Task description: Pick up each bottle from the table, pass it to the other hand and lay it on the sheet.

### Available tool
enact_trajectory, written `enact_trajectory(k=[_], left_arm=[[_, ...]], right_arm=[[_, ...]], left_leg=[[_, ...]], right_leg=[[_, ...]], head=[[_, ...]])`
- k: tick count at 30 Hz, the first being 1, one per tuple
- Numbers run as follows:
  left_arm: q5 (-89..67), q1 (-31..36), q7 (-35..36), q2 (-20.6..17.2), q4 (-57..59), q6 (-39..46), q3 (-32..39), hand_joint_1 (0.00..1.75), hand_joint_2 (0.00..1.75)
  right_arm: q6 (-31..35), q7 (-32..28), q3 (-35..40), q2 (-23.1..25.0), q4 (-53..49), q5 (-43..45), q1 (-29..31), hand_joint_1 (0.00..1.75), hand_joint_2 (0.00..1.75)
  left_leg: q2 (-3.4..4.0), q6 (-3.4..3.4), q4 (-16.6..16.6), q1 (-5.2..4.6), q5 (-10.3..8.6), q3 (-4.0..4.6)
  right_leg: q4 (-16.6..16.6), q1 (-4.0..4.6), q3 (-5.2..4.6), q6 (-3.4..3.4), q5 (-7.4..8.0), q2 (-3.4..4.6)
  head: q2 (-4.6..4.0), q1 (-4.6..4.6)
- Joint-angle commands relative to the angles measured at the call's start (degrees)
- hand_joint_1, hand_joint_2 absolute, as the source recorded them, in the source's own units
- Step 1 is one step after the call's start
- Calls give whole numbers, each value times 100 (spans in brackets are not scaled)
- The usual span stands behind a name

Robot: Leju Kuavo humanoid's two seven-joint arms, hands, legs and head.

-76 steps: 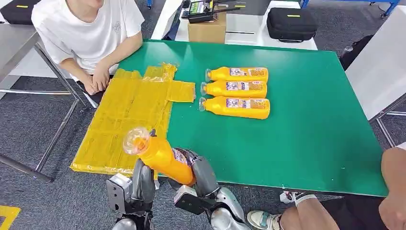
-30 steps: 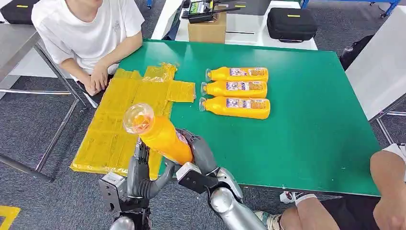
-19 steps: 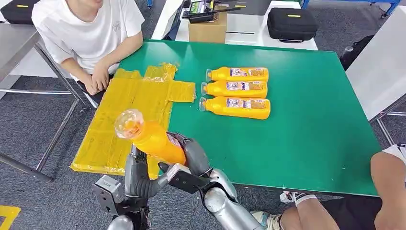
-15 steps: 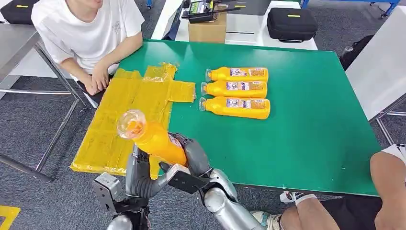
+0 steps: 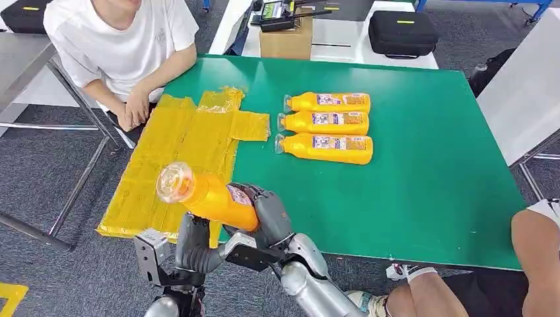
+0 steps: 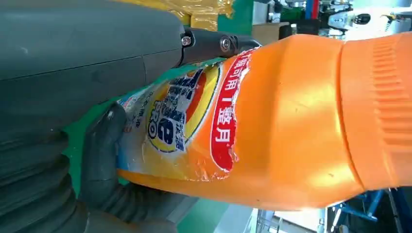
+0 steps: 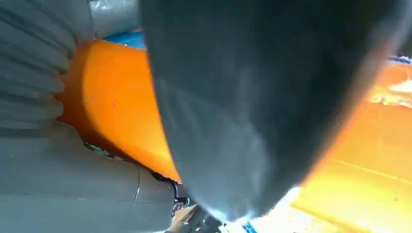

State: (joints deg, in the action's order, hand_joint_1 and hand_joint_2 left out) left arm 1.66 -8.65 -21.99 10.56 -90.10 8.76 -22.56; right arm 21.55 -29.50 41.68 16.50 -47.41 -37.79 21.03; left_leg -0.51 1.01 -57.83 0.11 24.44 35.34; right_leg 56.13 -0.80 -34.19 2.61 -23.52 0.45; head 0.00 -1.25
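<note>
Since the earlier frames I see the held bottle point(image 5: 210, 200) tip lower and swing its cap end further left, out over the near edge of the sheet point(image 5: 173, 173); both of my hands have drawn closer together under it. Nearest me, my left hand point(image 5: 193, 246) sits just below the bottle's body, its fingers open and extended under it; the left wrist view puts the thumb and dark fingers against the labelled part, yet I cannot tell whether that hand carries it. My right hand point(image 5: 266, 212) wraps the bottle's base end, gripping it; the long axis runs from that hand up and leftward, cap away from it. So the bottle lies between the two hands, left hand nearer the middle; I judge the pass is about to complete. Farther out, beyond my right hand on the green table point(image 5: 422, 165), three bottles point(image 5: 325, 129) lie side by side, caps pointing toward the sheet; a seated person point(image 5: 122, 49) rests hands at the sheet's far corner.
</note>
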Motion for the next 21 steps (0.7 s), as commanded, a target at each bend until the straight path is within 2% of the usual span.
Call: enact_trajectory(k=[1,2,5,16,17,18,19,20,21], left_arm=[[139,332,2,-61,382,17,-122,0,175],[158,334,-75,-46,343,14,-85,0,175],[371,415,-104,-49,352,-173,-51,0,175],[657,538,-122,10,402,-352,-34,2,175],[679,539,-134,13,388,-358,-23,40,175],[750,544,-175,23,365,-392,-2,162,175],[754,546,-178,17,358,-397,1,175,175],[760,540,-179,12,345,-403,6,175,175],[763,538,-178,12,340,-406,8,175,175]], right_arm=[[-199,-338,388,33,430,349,214,175,175],[-265,-483,382,33,392,481,200,175,175],[-281,-752,474,32,280,625,159,175,175],[-470,-838,632,22,432,800,207,173,175],[-488,-843,638,29,445,820,207,166,175],[-520,-835,670,39,486,836,220,127,175],[-524,-821,678,45,503,839,224,72,175],[-497,-806,669,55,518,848,218,0,175],[-436,-796,616,72,508,886,192,0,175]], left_leg=[[1,-7,6,3,10,-34],[-2,-4,5,1,2,-14],[-2,-6,5,4,6,-24],[-6,-6,6,4,7,-30],[-6,-4,5,1,3,-20],[-5,-6,4,4,7,-28],[-3,-8,6,3,9,-36],[-3,-6,6,2,5,-24],[-4,-4,6,1,2,-16]], right_leg=[[-5,6,35,-12,-12,-8],[-3,2,14,-6,-4,-6],[-6,5,26,-9,-8,-8],[-6,5,32,-11,-11,-14],[-5,3,22,-7,-7,-11],[-4,5,30,-10,-10,-12],[-4,5,37,-12,-13,-12],[-5,4,26,-9,-8,-10],[-5,2,16,-6,-4,-9]], head=[[0,2],[0,0],[0,2],[0,0],[0,2],[0,0],[0,0],[-2,2],[0,0]])
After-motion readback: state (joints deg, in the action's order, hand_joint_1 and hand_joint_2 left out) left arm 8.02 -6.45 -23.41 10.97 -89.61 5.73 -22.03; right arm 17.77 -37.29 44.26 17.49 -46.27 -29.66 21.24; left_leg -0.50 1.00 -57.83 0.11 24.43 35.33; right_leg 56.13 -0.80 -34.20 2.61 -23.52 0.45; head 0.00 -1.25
